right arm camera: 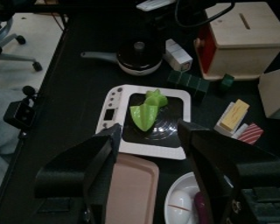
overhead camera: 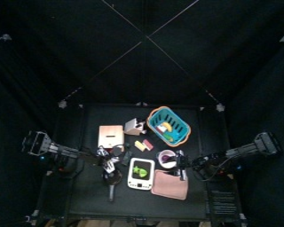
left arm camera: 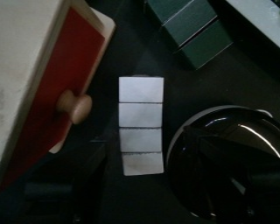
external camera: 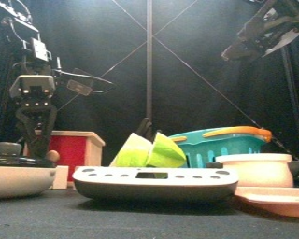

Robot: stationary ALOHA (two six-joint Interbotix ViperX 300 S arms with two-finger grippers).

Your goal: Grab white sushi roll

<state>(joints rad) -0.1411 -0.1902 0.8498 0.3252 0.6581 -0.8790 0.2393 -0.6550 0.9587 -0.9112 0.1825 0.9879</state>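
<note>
Left gripper [left arm camera: 108, 188] hangs directly above the white sushi roll [left arm camera: 140, 125], jaws spread wide, one on each side of the roll's near end, nothing clamped between them. The roll lies flat on the black table [left arm camera: 143, 52] as a strip of four white segments. It sits between a red wooden box [left arm camera: 55, 105] with a round knob and a white pan with black lid [left arm camera: 230, 162], apart from both. Green blocks [left arm camera: 192, 26] lie further along the table.

Right gripper [right arm camera: 154, 162] is held high near a white kitchen scale [right arm camera: 145, 122] carrying a green leafy piece [right arm camera: 146, 109]; jaws apart, empty. A pink tray [right arm camera: 136, 188] lies beside the scale.
</note>
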